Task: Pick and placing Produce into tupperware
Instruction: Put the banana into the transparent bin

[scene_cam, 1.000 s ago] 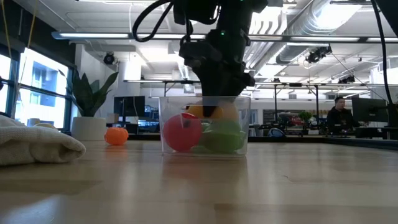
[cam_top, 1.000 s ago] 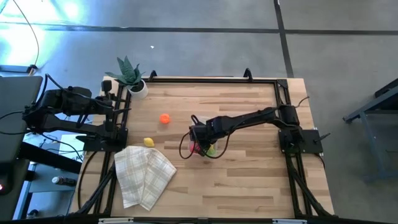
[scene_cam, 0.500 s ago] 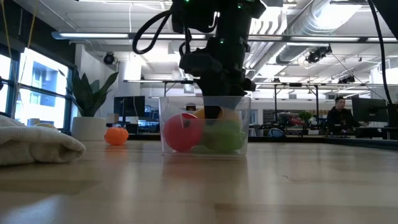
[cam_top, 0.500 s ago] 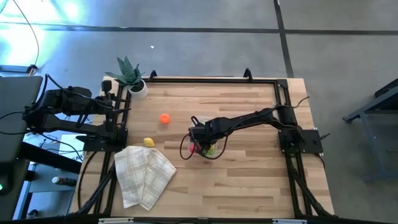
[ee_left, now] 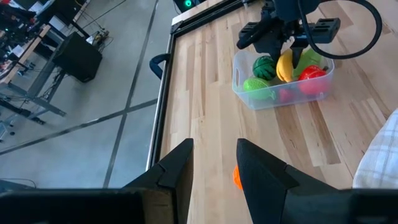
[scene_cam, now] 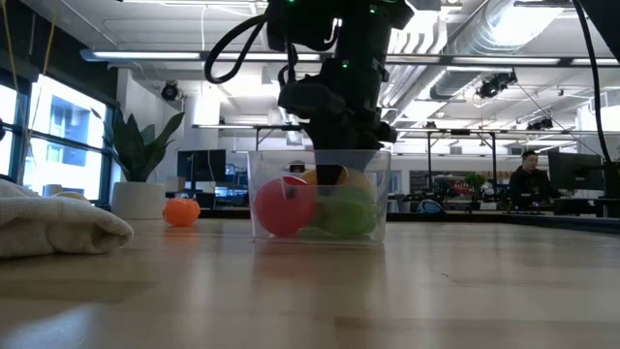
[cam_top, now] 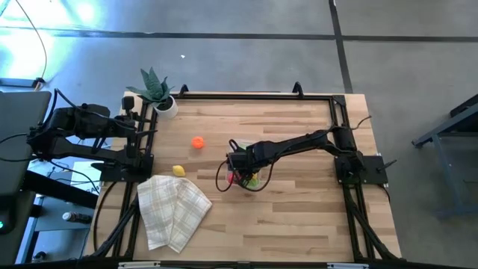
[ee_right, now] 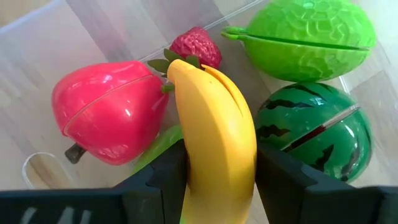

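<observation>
The clear tupperware [cam_top: 257, 181] stands mid-table; its wall [scene_cam: 263, 170] shows in the low view. Inside lie a red fruit [ee_right: 106, 109], a strawberry [ee_right: 196, 46], a light green fruit [ee_right: 308, 37] and a dark striped melon [ee_right: 314, 134]. My right gripper [cam_top: 243, 167] reaches down into the tub, shut on a yellow banana [ee_right: 214, 124]. An orange fruit [cam_top: 197, 142] and a yellow one [cam_top: 178, 170] rest on the table left of the tub. My left gripper [ee_left: 214, 165] waits open at the left edge. My right gripper pinches the yellow banana between its two fingers [ee_right: 165, 180], one on each long side of its lower part [ee_right: 217, 168], so that the banana runs along the fingers. It comes from above, pointing down into the tub. The banana's far end [ee_right: 186, 68] is among the other fruits.
A potted plant [cam_top: 157, 93] stands at the far left corner. A checked folded cloth [cam_top: 172, 209] lies at the near left, seen in the low view as a cloth [scene_cam: 58, 225]. A person [scene_cam: 528, 179] sits far off in the room.
My right gripper has gone down a little into the tub, still shut on the banana. Nothing else has moved.
</observation>
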### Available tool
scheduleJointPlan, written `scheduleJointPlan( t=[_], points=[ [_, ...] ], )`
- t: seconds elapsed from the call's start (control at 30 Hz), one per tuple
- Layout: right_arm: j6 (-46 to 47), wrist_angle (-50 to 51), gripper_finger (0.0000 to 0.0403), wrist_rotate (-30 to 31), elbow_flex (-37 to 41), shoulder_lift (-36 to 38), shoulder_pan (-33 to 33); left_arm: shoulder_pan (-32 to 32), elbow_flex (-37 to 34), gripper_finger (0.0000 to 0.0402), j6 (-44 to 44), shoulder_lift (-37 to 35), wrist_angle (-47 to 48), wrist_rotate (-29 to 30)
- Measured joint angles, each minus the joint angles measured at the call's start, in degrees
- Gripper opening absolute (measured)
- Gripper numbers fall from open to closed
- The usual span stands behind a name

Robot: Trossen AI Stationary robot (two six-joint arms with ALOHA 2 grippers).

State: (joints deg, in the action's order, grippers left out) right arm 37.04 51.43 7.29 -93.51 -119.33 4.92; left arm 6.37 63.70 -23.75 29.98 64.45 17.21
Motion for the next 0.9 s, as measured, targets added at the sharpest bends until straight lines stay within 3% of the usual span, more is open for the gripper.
scheduleJointPlan(
  t=[0.23,0.9],
  points=[
    [-1.0,-0.4,0.0172,0.0,0.0,0.0,0.0,0.0,0.0,0.0113,0.0,0.0,0.0,0.0],
    [-0.9,-1.3,0.0174,0.0,0.0,0.0,0.0,0.0,0.0,0.0113,0.0,0.0,0.0,0.0]
  ],
)
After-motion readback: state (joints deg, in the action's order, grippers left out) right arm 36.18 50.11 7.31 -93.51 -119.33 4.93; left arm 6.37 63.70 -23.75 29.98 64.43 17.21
